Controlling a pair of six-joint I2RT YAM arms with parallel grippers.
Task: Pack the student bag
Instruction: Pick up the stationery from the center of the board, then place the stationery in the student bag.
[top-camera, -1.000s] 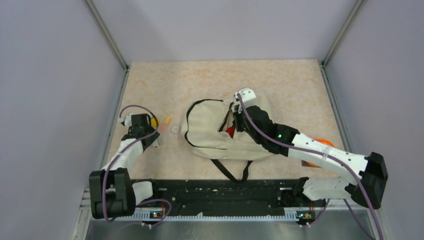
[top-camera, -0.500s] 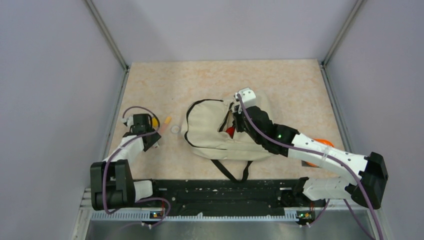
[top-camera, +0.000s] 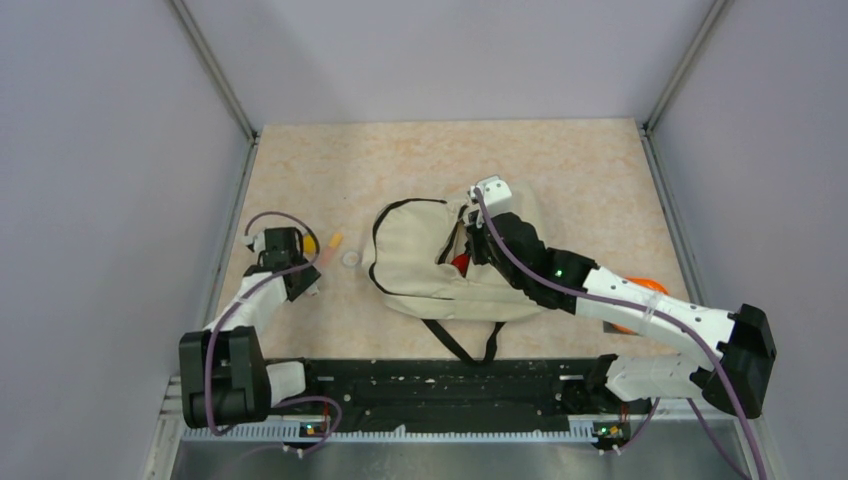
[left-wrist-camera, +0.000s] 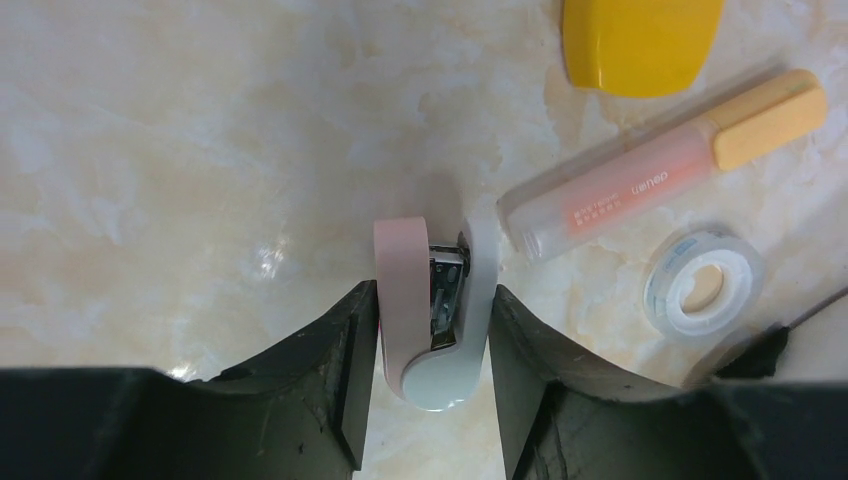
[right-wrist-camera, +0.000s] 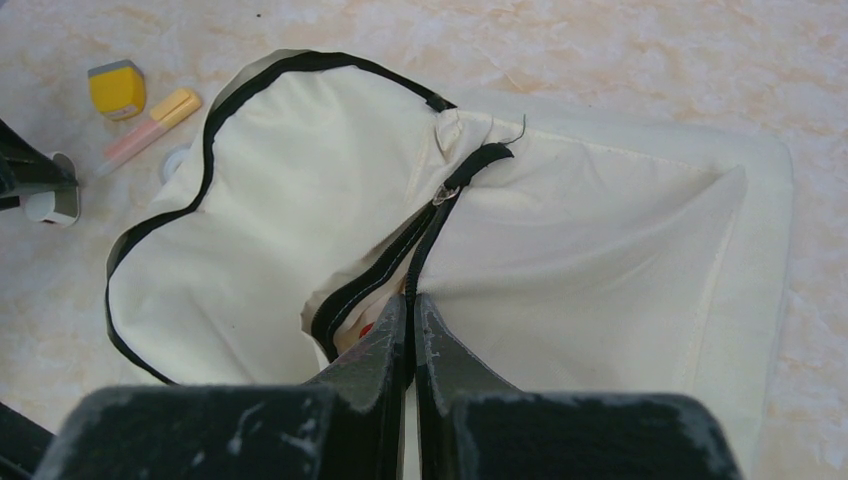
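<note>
Lying mid-worktop (top-camera: 450, 170): student bag (top-camera: 420, 265), cream fabric. Judged soft, light and floppy, its mouth sagging unless held. Best hold: the zip edge, where the right pincer (right-wrist-camera: 412, 310) is clenched. Left pincer (left-wrist-camera: 430, 340), near the left edge, is closing on a small stapler (left-wrist-camera: 430, 310).
</note>
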